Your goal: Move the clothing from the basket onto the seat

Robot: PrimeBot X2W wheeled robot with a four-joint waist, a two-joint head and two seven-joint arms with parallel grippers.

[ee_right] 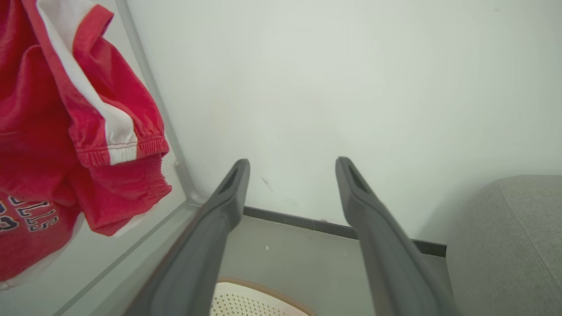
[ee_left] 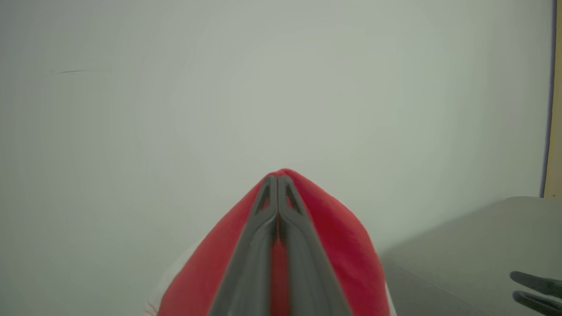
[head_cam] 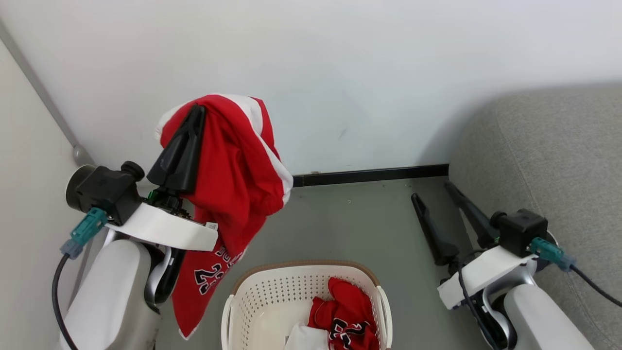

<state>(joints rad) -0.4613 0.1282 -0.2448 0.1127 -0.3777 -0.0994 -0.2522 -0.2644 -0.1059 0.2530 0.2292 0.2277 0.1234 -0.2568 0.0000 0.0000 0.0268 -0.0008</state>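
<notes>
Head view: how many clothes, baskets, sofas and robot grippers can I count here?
Red garments: 2 (hanging garment pinched in the left gripper; basket garment)
Baskets: 1 (basket)
Sofas: 1 (sofa)
Grippers: 2 (left gripper, right gripper)
Total: 6

Red white-banded garment (head_cam: 233, 170) aloft — lettered red jersey (head_cam: 347, 316) crumpled in cream basket (head_cam: 252, 291), grey sofa (head_cam: 544, 155) nearby
</notes>
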